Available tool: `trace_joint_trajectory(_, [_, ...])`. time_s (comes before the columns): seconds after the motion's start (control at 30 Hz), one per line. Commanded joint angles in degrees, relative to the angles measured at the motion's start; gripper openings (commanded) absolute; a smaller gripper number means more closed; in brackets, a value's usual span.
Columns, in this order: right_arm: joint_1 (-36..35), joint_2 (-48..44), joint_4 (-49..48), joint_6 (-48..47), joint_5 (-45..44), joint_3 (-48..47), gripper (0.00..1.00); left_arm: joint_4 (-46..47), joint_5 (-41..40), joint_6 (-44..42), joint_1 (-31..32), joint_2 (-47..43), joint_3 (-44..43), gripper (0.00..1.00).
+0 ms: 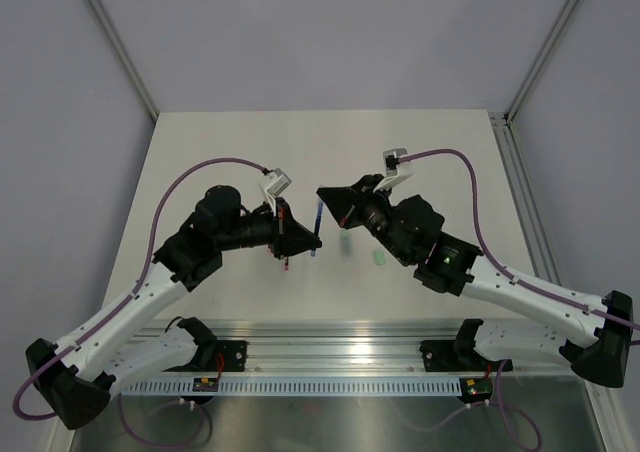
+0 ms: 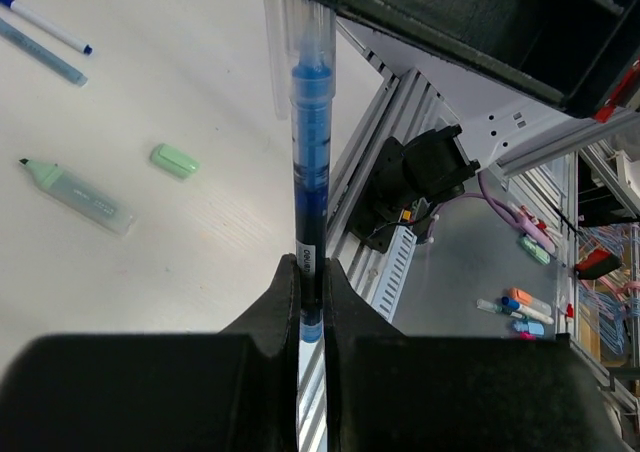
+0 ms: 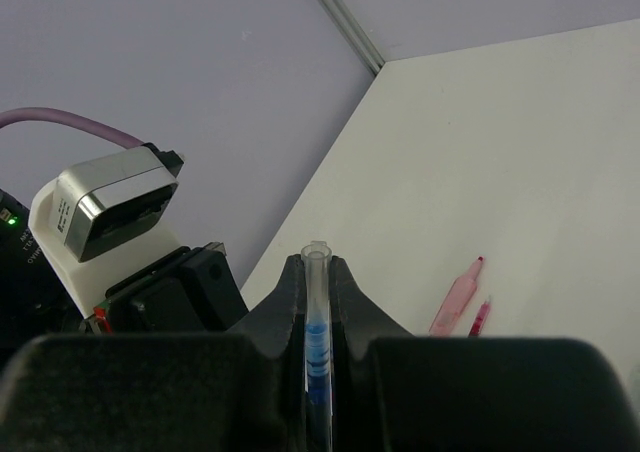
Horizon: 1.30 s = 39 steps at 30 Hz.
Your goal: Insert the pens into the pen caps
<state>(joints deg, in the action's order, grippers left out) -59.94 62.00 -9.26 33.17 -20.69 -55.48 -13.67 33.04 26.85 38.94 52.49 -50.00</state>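
My left gripper (image 2: 312,272) is shut on a dark blue pen (image 2: 309,172). The pen's front end sits inside a clear whitish pen cap (image 3: 318,272), and my right gripper (image 3: 318,269) is shut on that cap. The two grippers meet above the table's middle, left gripper (image 1: 296,236) and right gripper (image 1: 332,200), with the blue pen (image 1: 316,224) between them. A light green cap (image 2: 174,160) and a pale green pen (image 2: 75,194) lie on the table. Two thin blue and white pens (image 2: 45,24) lie farther off. A pink pen (image 3: 455,297) and a thin red pen (image 3: 480,317) lie side by side.
The light green cap (image 1: 378,259) lies right of centre, between the table's middle and its front edge. An aluminium rail (image 1: 330,357) with the arm bases runs along the near edge. Grey walls enclose the white table (image 1: 320,142). More markers (image 2: 522,314) lie on the floor beyond the rail.
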Motion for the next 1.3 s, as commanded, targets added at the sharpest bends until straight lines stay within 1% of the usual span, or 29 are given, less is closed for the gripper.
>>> trace_joint_trajectory(0.0, [-3.07,0.76,5.65,-1.0,-0.13,0.2,0.02,6.29,-1.04,-0.66,-0.35,-0.98,-0.36,0.0])
trace_joint_trajectory(0.2, [-5.27,0.41,7.58,-0.92,-2.25,1.78,0.01,6.29,-1.04,-0.66,-0.35,-1.42,-0.28,0.0])
trace_joint_trajectory(0.37, [-6.85,-0.47,8.9,1.02,0.29,5.12,0.0,6.38,-1.83,-0.57,-0.44,-2.13,-0.19,0.0])
trace_joint_trajectory(0.43, [-7.47,-0.47,11.01,2.34,1.08,6.96,0.0,6.46,-2.36,-0.57,-0.44,-2.57,-0.1,0.0])
trace_joint_trajectory(0.6, [-10.37,0.05,11.28,5.68,1.35,10.92,0.0,6.64,-3.24,-0.66,-1.05,-3.62,0.16,0.0])
trace_joint_trajectory(0.73, [-13.44,1.72,11.54,7.0,0.3,12.77,0.0,6.99,-3.77,-0.48,-1.49,-4.32,0.43,0.0])
trace_joint_trajectory(0.83, [-15.81,2.51,12.86,8.05,-2.25,13.55,0.0,7.08,-4.03,-0.48,-1.85,-4.59,0.43,0.0])
trace_joint_trajectory(0.97, [-18.27,3.39,11.37,9.98,-2.34,14.88,0.0,7.08,-4.82,-0.13,-2.64,-4.76,0.6,0.0])
trace_joint_trajectory(1.17, [-24.07,7.61,13.12,13.4,-6.03,15.49,0.0,7.08,-5.09,0.13,-4.31,-5.03,0.78,0.0])
trace_joint_trajectory(1.27, [-26.0,9.45,11.02,16.04,-5.24,17.16,0.0,7.52,-4.48,0.57,-5.27,-4.94,0.87,0.0])
